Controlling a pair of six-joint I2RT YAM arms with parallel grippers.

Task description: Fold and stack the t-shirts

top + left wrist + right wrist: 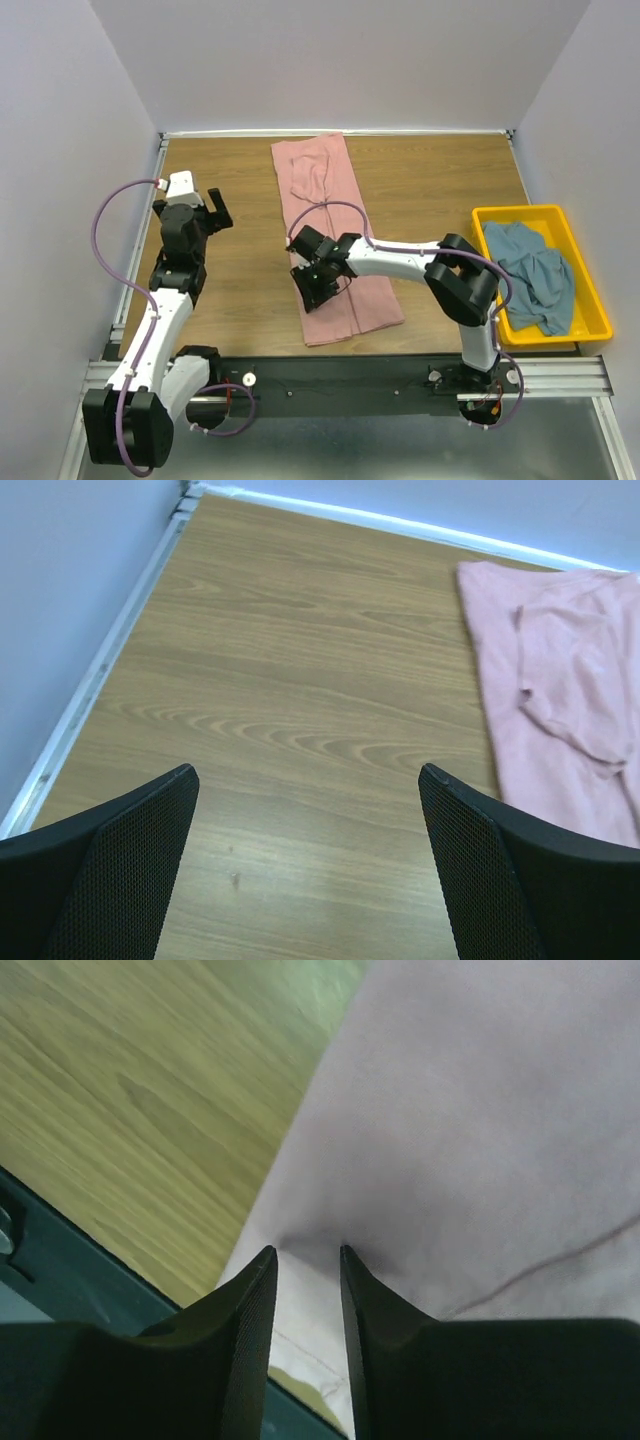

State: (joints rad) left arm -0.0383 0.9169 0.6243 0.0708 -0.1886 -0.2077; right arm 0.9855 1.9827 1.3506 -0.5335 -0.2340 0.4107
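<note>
The pink t-shirt (pixel 325 200) lies as a long narrow strip down the middle of the table, one sleeve folded over near its far end (pixel 565 695). My right gripper (pixel 318 285) is down on the strip's near left part. Its jaws stand a narrow gap apart, the tips touching the pink cloth (pixel 480 1110), which shows flat between them (pixel 307 1250). My left gripper (pixel 215 210) hovers over bare wood to the left of the shirt, wide open and empty (pixel 308 770). The blue-grey t-shirt (pixel 530 265) lies crumpled in the bin on the right.
The yellow plastic bin (pixel 598 318) stands at the right edge of the table. White walls close in the left, far and right sides. The dark rail (pixel 60 1290) of the near table edge runs just past the shirt's hem.
</note>
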